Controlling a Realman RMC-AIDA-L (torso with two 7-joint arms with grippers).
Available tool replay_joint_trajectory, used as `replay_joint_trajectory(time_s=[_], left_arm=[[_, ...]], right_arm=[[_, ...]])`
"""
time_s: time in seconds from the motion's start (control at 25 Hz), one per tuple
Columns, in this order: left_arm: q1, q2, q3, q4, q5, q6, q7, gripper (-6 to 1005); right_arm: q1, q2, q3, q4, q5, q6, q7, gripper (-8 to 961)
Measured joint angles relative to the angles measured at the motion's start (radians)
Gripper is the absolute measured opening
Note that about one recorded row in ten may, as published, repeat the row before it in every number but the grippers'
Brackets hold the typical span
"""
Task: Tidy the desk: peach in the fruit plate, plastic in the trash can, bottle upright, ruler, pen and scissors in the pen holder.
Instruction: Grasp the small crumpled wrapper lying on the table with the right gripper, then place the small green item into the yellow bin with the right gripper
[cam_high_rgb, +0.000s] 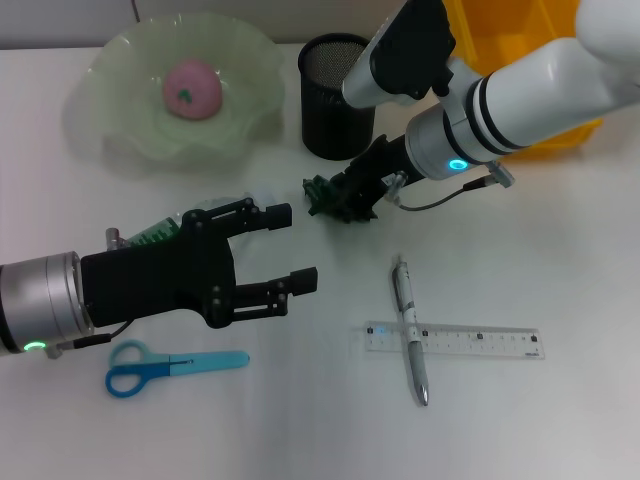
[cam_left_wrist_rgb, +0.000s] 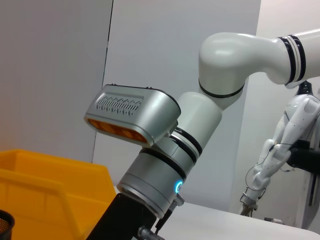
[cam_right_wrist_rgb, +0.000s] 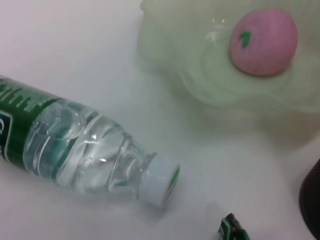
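Observation:
The pink peach (cam_high_rgb: 192, 88) (cam_right_wrist_rgb: 263, 41) lies in the pale green fruit plate (cam_high_rgb: 120, 120) (cam_right_wrist_rgb: 175, 60). The bottle (cam_high_rgb: 155, 230) (cam_right_wrist_rgb: 75, 145) lies on its side, mostly hidden under my left gripper (cam_high_rgb: 285, 250), which hovers open over it. My right gripper (cam_high_rgb: 335, 198) sits low on the table just in front of the black mesh pen holder (cam_high_rgb: 335, 95), closing on a small dark green crumpled plastic (cam_high_rgb: 318, 190) (cam_right_wrist_rgb: 232, 231). The blue scissors (cam_high_rgb: 170, 365) lie near the front left. The pen (cam_high_rgb: 410, 340) lies across the clear ruler (cam_high_rgb: 470, 342).
A yellow bin (cam_high_rgb: 520, 40) (cam_left_wrist_rgb: 45, 180) stands at the back right, partly behind the right arm (cam_high_rgb: 520, 95) (cam_left_wrist_rgb: 200, 130). The pen holder's rim (cam_left_wrist_rgb: 3, 220) shows at the edge of the left wrist view.

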Motion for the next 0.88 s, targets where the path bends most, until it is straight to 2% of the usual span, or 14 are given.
replay_joint_trajectory(time_s=[0.36, 0.56, 0.6, 0.8, 0.84, 0.88], left_arm=[[0.001, 0.000, 0.000, -0.001, 0.000, 0.006, 0.000, 724], [0.004, 0.001, 0.000, 0.000, -0.001, 0.010, 0.000, 721], [0.004, 0.001, 0.000, 0.000, -0.001, 0.010, 0.000, 721], [0.004, 0.001, 0.000, 0.000, -0.001, 0.011, 0.004, 718], [0.005, 0.002, 0.000, 0.000, -0.002, 0.012, 0.005, 717], [0.005, 0.001, 0.000, 0.000, -0.002, 0.012, 0.005, 716]], right_arm=[[-0.005, -0.004, 0.008, -0.010, -0.001, -0.033, 0.012, 179], [-0.043, -0.009, 0.030, -0.083, -0.001, -0.098, 0.022, 45], [-0.063, -0.010, 0.043, -0.112, -0.001, -0.111, 0.022, 18], [-0.237, -0.010, 0.128, -0.346, 0.040, -0.170, -0.047, 2], [-0.282, -0.010, 0.140, -0.385, 0.097, -0.183, -0.097, 2], [-0.353, -0.013, 0.165, -0.419, 0.246, -0.220, -0.217, 2]])
